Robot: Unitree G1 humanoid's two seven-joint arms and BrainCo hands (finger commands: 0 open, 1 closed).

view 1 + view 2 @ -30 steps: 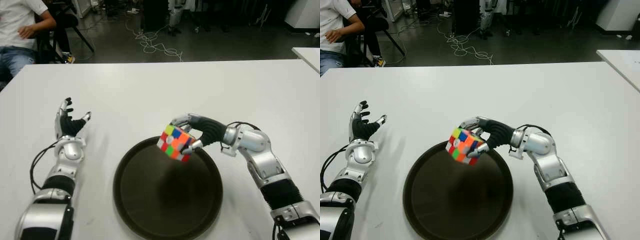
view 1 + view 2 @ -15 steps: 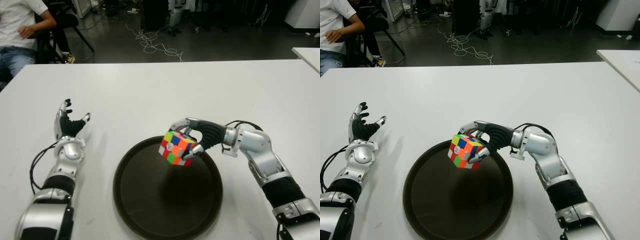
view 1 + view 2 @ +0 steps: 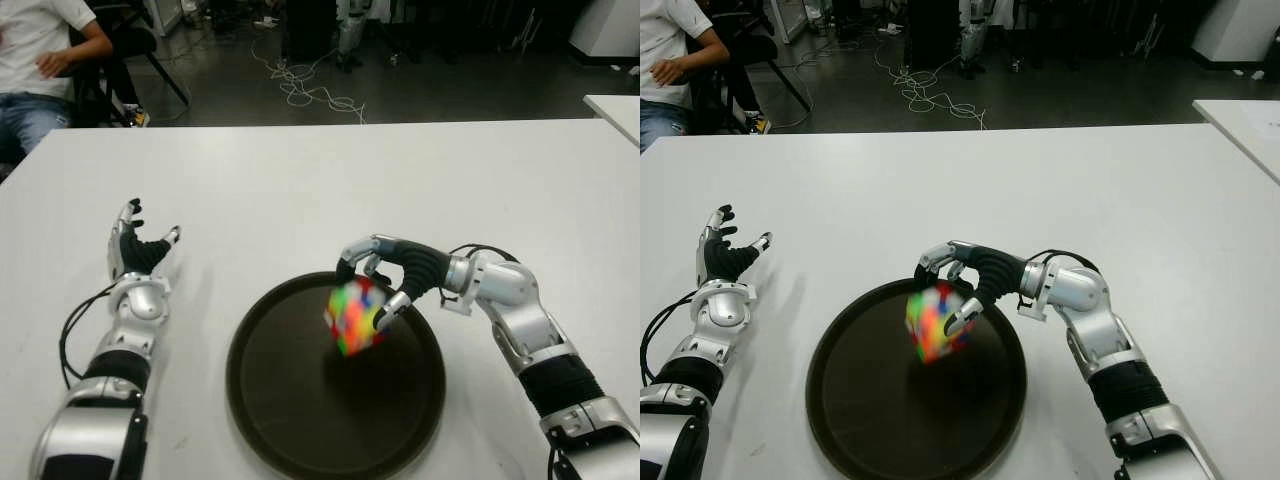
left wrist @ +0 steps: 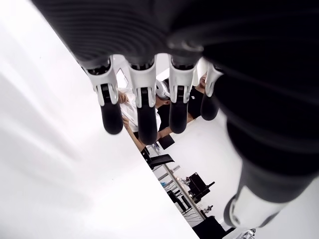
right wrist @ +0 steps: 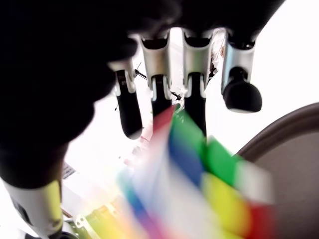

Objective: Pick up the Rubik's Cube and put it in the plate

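Note:
The Rubik's Cube (image 3: 353,316) shows as a motion-smeared blur of colours just below my right hand (image 3: 372,280), over the dark round plate (image 3: 290,410). My right hand hovers above the plate's far rim with its fingers curled, and the cube is no longer between them. In the right wrist view the blurred cube (image 5: 199,199) lies in front of the bent fingers (image 5: 157,69). My left hand (image 3: 138,248) shows at the table's left side, fingers spread and holding nothing.
The white table (image 3: 300,180) stretches around the plate. A seated person (image 3: 35,60) and a chair are beyond the far left corner, cables (image 3: 310,85) lie on the floor behind, and another white table's corner (image 3: 615,110) is at the far right.
My right hand barely moved, and its fingers stayed curled. The cube has left the hand and is dropping, blurred, over the plate. The left hand stayed still.

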